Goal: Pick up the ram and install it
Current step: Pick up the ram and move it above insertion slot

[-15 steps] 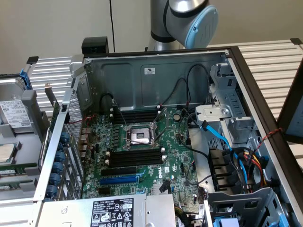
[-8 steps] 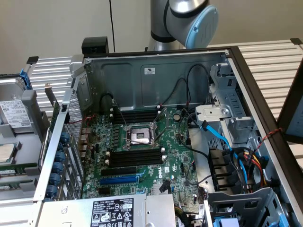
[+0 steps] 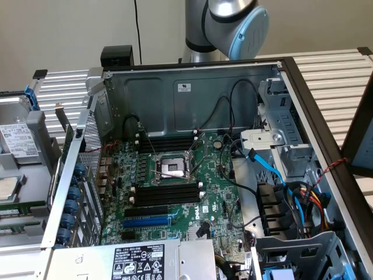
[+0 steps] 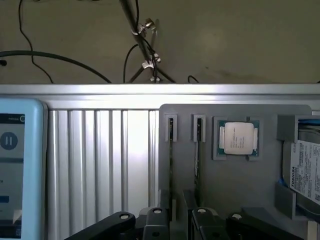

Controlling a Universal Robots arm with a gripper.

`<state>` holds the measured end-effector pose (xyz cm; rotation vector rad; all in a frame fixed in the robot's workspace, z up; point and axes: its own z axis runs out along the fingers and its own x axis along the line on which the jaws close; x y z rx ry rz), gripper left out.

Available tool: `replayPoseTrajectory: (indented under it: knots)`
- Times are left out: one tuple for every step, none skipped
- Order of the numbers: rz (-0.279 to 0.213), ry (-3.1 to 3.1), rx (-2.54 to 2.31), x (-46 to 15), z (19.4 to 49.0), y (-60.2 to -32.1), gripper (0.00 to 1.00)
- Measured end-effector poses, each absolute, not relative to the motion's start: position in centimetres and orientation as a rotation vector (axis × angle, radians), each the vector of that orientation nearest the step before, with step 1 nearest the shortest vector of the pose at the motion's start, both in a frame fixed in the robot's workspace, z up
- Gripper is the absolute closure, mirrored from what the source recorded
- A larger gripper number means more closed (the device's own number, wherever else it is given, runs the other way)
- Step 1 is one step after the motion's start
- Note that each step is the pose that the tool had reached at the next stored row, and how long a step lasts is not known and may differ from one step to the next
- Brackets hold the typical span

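Pickup stage: gripper (image 4: pixel 178 226) hovers near processor (image 4: pixel 238 138), opening width can't tell. Ram (image 4: pixel 198 155) stands on edge just beside processor, not yet gripped. Grab likely needs square alignment on that thin edge.

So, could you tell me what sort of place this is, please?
Probably a robot workcell for computer assembly: an open PC case with its motherboard lies on a ribbed aluminium table, a robot arm stands behind it, and a grey tray holds a processor.
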<state>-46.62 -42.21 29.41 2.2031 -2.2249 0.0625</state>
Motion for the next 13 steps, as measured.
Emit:
replayPoseTrajectory:
  knots:
    - [0.063, -2.225, 2.203, -46.6, 29.2, -42.2, 0.75]
    - [0.063, -2.225, 2.203, -46.6, 29.1, -42.2, 0.75]
    - [0.062, -2.225, 2.203, -46.5, 28.9, -42.2, 0.75]
    - [0.062, -2.225, 2.203, -46.5, 28.7, -42.2, 0.75]
    - [0.062, -2.225, 2.203, -46.5, 28.5, -42.2, 0.75]
    - [0.062, -2.225, 2.203, -46.5, 28.3, -42.2, 0.75]
    - [0.063, -2.225, 2.203, -46.5, 28.1, -42.2, 0.75]
    - [0.063, -2.225, 2.203, -46.5, 28.0, -42.2, 0.75]
    - [0.062, -2.225, 2.203, -46.4, 27.8, -42.2, 0.75]
    - [0.062, -2.224, 2.203, -46.4, 27.6, -42.2, 0.75]
    - [0.062, -2.224, 2.203, -46.4, 27.4, -42.2, 0.75]
    - [0.062, -2.224, 2.203, -46.3, 27.2, -42.2, 0.75]
    - [0.062, -2.224, 2.204, -46.3, 27.1, -42.2, 0.75]
